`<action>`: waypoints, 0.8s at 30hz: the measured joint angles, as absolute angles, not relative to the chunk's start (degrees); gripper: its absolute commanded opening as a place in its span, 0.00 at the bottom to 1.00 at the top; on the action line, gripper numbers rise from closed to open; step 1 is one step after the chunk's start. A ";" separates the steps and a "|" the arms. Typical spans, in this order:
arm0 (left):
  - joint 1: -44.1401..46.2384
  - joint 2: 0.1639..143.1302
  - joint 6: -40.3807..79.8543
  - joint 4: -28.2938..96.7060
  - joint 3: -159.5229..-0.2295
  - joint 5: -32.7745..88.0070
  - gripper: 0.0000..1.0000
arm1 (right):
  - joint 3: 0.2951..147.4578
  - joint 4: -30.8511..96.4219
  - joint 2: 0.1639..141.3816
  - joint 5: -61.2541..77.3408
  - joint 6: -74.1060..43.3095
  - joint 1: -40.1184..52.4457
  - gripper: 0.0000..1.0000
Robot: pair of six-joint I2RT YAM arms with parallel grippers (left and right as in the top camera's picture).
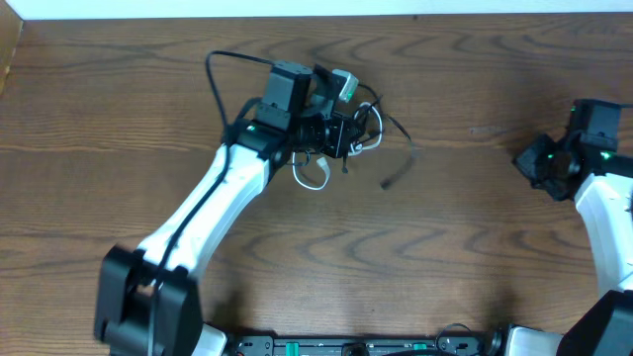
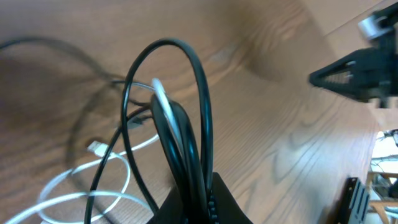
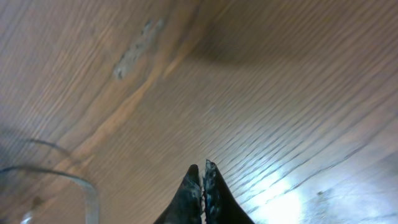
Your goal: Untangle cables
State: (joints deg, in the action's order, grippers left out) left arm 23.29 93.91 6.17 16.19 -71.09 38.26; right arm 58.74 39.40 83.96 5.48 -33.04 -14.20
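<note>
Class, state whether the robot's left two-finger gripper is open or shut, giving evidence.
Shut: the left gripper pinches the thin black and white cables between its jaws.

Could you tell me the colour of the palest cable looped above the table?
White cable, clearest from the left wrist.

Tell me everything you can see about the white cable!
The white cable is thin, smooth and bendy, like plastic-coated cord. Part of it is pinched together with the black cables in the shut left gripper. The rest droops down and curls in loose loops above the wooden table. Its small white plug hangs near the loops. It is tangled with the black cables, which cross it in several spots.
</note>
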 measured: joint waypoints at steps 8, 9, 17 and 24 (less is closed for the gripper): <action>24.56 81.76 6.17 16.08 -71.09 41.28 0.08 | 58.72 31.66 83.96 34.83 -13.85 -15.73 0.72; 24.77 81.28 6.17 16.05 -71.09 42.30 0.08 | 58.74 29.41 83.96 42.94 -10.79 -15.46 0.75; 25.12 81.30 6.44 16.08 -71.09 44.66 0.08 | 58.76 21.39 83.96 65.06 -9.85 -5.10 0.76; 25.19 81.32 9.43 16.08 -71.09 43.79 0.08 | 58.74 17.67 83.96 57.39 -14.92 5.04 0.72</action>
State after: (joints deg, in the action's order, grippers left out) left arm 25.19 81.32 9.43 16.08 -71.09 43.79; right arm 58.74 17.67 83.96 57.39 -14.92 5.04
